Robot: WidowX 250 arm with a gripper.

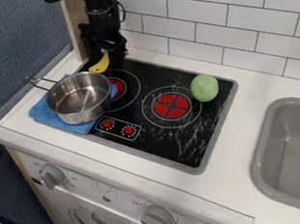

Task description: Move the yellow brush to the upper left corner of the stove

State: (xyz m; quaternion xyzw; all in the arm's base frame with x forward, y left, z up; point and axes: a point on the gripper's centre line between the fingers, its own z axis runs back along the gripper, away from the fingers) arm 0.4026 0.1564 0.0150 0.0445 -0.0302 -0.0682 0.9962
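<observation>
Hanging down at the stove's upper left corner, the end effector [107,50] sits right at the top of the yellow brush [100,65]. How far it is open I cannot tell, dark as it is against the black stove [172,153], nor whether it grips the brush or merely touches it. The brush lies over that same upper left corner, its long axis on a slant: the narrow end points up and slightly right, into the end effector, while the broader end points down and left, toward the pot [81,103].

The metal pot stands upright just below the brush, at the stove's left side, its handle [39,83] pointing to the upper left, away from the stove. Beneath it is a blue cloth [44,113], spread partly over the stove's left edge and partly on the white desk [257,87]. Right of the pot, the left burner [117,88] shows in part; the other burner [172,106] lies nearer the stove's middle. A green egg-shaped thing [204,88] rests near the stove's right edge, beside that second burner. Well right of the stove is the grey sink [291,155], and behind the stove runs a white tiled wall [200,13].
</observation>
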